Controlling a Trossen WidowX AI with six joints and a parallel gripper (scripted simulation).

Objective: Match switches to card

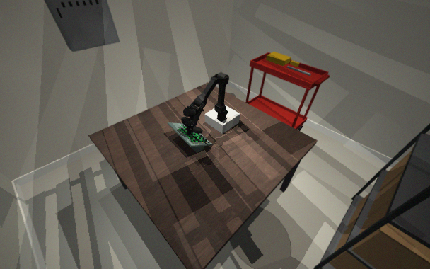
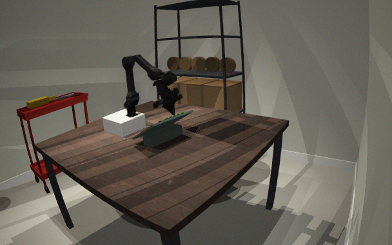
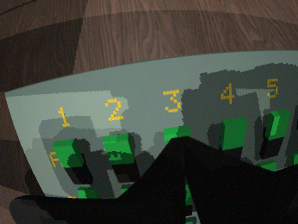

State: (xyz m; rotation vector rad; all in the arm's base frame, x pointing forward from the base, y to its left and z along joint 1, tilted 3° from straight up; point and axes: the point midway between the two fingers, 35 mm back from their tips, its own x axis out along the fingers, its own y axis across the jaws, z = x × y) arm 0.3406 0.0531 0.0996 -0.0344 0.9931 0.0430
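Note:
The tilted grey-green switch panel [image 1: 198, 146] [image 2: 162, 135] [image 3: 142, 82] stands on the table. My gripper [image 1: 189, 133] [image 2: 173, 113] [image 3: 180, 145] is shut and empty, its tips over the panel at the column 3 switch of row A. That switch [image 3: 176, 132] shows only its green far half; the tips hide the rest. In row A, the switches of column 1 [image 3: 68, 154], column 2 [image 3: 118, 150], column 4 [image 3: 233, 134] and column 5 [image 3: 277, 124] show green and dark halves. The fingers hide most lower rows. The card cannot be made out. Contact is unclear.
The arm stands on a white block [image 1: 221, 124] [image 2: 117, 126] beside the panel's near side. The wooden table [image 1: 146, 149] [image 2: 172, 180] carries both. A red cart [image 1: 284, 73] [image 2: 54, 105] and a black shelf rack [image 2: 222, 48] stand beyond the table.

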